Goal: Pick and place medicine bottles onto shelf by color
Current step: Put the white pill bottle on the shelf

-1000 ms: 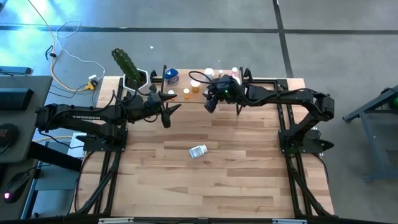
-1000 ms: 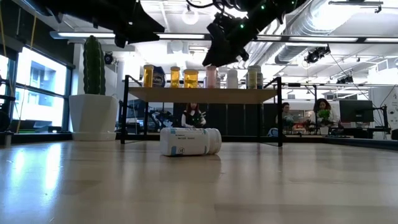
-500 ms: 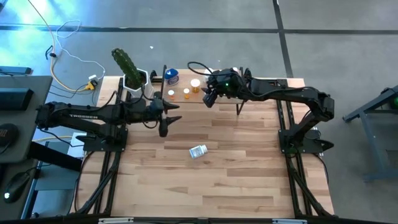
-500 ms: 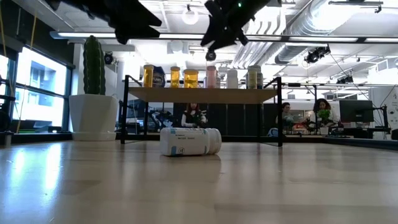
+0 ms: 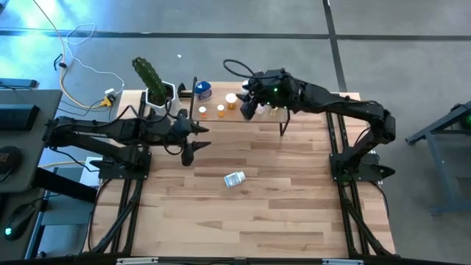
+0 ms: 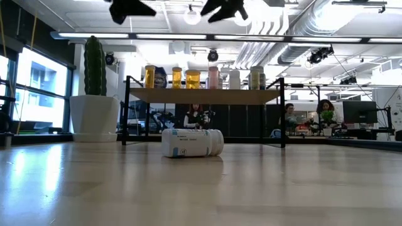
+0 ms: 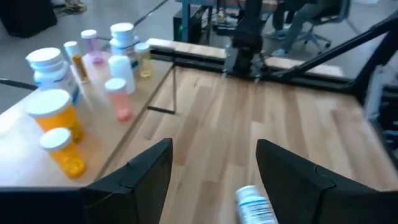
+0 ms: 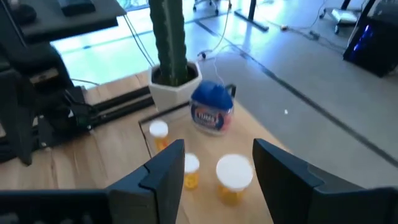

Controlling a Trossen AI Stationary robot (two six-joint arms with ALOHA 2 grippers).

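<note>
The right gripper [image 5: 249, 110] has lifted and swung back over the shelf [image 5: 302, 112], its fingers [image 8: 163, 172] parted and nothing between them. A second ago it hung lower, just off the shelf's front edge; now it sits above the middle of the shelf, with the cactus [image 8: 169, 43] just beyond the shelf's end. The left gripper [image 5: 187, 152] has drawn away from the shelf toward the open table, fingers [image 7: 138, 182] also apart and empty.

On the shelf stand the sorted bottles: orange ones [image 7: 57, 118] by the cactus end, then pink [image 7: 118, 99] and white [image 7: 121, 65] further along, in a row as seen from table height [image 6: 192, 79]. One white bottle [image 5: 234, 179] lies on its side on the table in front of the shelf, well apart from both grippers; it also shows between the left fingers [image 7: 255, 204].

Both arms appear to be clearing off after a placement. I judge the fallen white bottle the last piece to collect, and the left arm, nearer to it, looks the likelier to go for it.
</note>
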